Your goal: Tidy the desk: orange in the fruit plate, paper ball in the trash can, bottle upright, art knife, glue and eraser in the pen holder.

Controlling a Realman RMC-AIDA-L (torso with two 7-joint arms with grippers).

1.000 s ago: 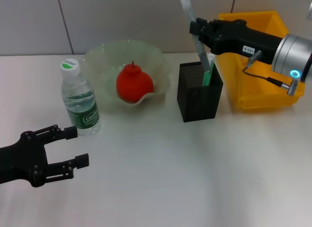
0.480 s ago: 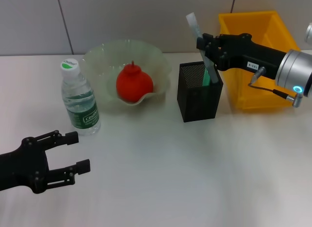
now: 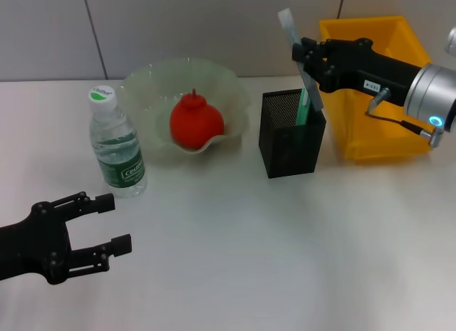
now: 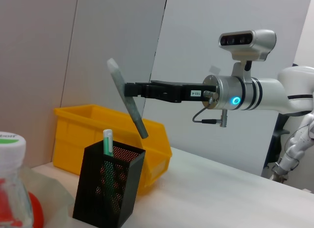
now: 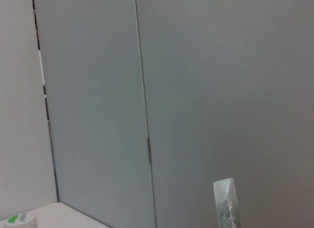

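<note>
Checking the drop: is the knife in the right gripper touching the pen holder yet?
Apart. The left wrist view shows the art knife, held by the right gripper, ending with the yellow bin visible between its tip and the pen holder rim.

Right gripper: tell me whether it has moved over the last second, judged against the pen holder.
Yes. The right gripper has shifted toward the trash can, still holding the art knife tilted above the pen holder.
</note>
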